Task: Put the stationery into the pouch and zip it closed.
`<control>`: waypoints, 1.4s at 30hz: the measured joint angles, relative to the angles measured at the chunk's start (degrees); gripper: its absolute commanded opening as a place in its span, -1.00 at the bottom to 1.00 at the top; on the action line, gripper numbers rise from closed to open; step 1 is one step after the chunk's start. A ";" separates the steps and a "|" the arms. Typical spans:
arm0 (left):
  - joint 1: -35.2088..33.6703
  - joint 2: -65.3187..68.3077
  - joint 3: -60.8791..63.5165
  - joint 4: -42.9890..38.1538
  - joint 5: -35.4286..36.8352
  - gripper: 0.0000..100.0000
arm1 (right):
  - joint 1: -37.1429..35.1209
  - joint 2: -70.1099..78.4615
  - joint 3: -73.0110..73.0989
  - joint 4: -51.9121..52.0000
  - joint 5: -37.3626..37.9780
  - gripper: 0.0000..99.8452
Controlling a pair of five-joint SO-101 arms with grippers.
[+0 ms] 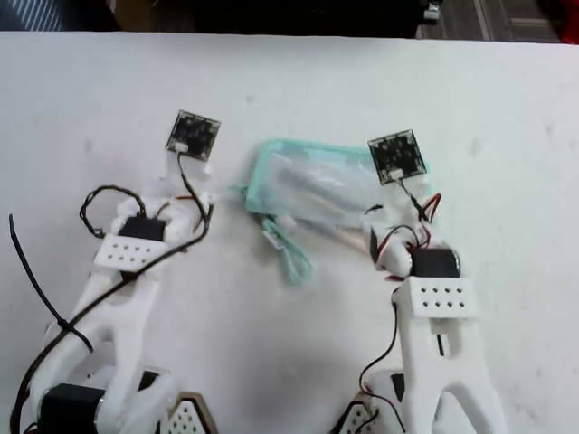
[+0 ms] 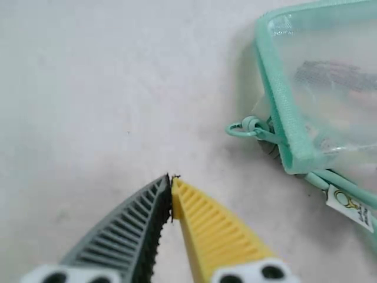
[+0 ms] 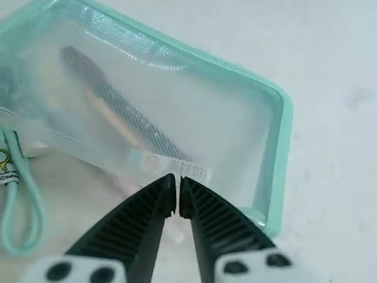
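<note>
In the high view, a translucent plastic pouch with mint-green fabric edging (image 1: 308, 181) lies near the middle of the white table (image 1: 271, 81). The left arm (image 1: 118, 289) and the right arm (image 1: 439, 307) stretch toward it from the near edge, one at each end.

In the left wrist view, the left gripper (image 2: 172, 180) has its grey and yellow fingers pressed together on nothing. It is poised over bare table just beside the pouch's corner and its mint-green cord pull (image 2: 250, 127).

In the right wrist view, the right gripper (image 3: 177, 186) has its black fingers drawn to a slit with nothing visible between them. It is poised over the pouch's edge. The grey and wooden stationery (image 3: 112, 106) shows through the plastic, so zipping seems to be the step in hand. That calls for one gripper to pin the pouch while the other takes the pull.
</note>
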 measured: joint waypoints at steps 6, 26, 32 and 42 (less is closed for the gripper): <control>0.00 0.00 0.00 0.00 0.00 -0.93 | 0.09 0.00 2.02 -2.64 -0.09 -0.97; -2.20 0.00 0.00 -0.70 2.29 -0.93 | -15.65 -21.10 8.53 5.89 6.51 -0.96; -9.32 0.09 0.00 -3.25 6.59 -0.93 | -25.23 -6.95 -5.80 14.15 8.00 -0.96; -10.02 0.18 0.00 -3.25 6.68 -0.93 | -35.52 18.55 -17.76 13.80 8.00 -0.96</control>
